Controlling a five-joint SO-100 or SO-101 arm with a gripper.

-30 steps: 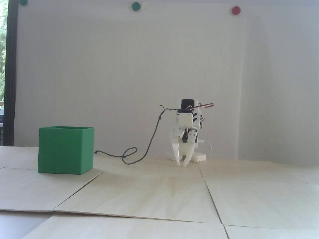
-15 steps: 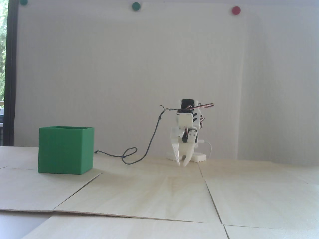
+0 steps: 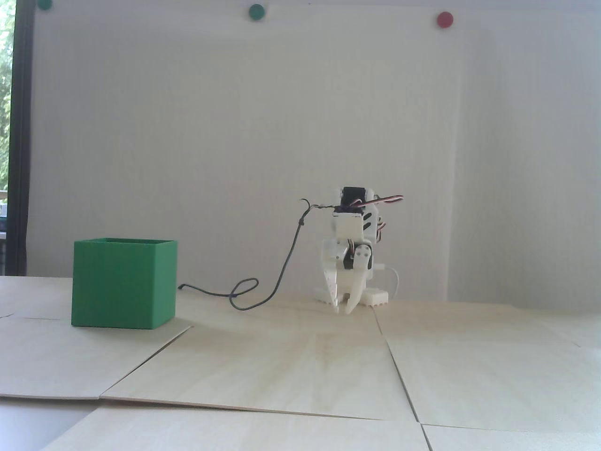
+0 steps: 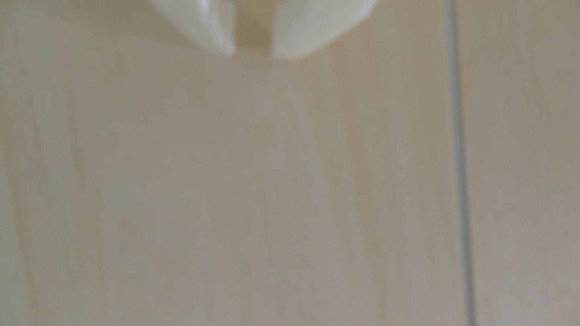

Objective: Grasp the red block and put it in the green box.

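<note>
1. The table (image 3: 300,366) is laid with pale wooden panels whose seams run across it; in the wrist view one seam (image 4: 459,188) shows as a thin grey line down the right side, and the wood there is blurred.
2. The white wall (image 3: 235,141) rises behind the table, with a dark window frame (image 3: 21,141) at the left edge of the fixed view.
3. The green box (image 3: 123,283) stands upright on the table at the left of the fixed view, well apart from the arm, its top open. What is inside it cannot be seen from this angle.
4. The white arm (image 3: 350,230) sits folded low at the back of the table, right of centre, with its gripper (image 3: 342,310) pointing down.
5. The gripper's fingertips are close to the wood; whether they touch it cannot be told. In the wrist view the gripper (image 4: 252,53) shows only a narrow gap between its two tips, and nothing sits in that gap.
6. A dark cable (image 3: 281,277) hangs from the arm and loops on the table towards the box.
7. Three round magnets sit high on the wall: two green (image 3: 256,11) (image 3: 44,3) and one red (image 3: 444,19).
8. The red block is not visible in either view.
</note>
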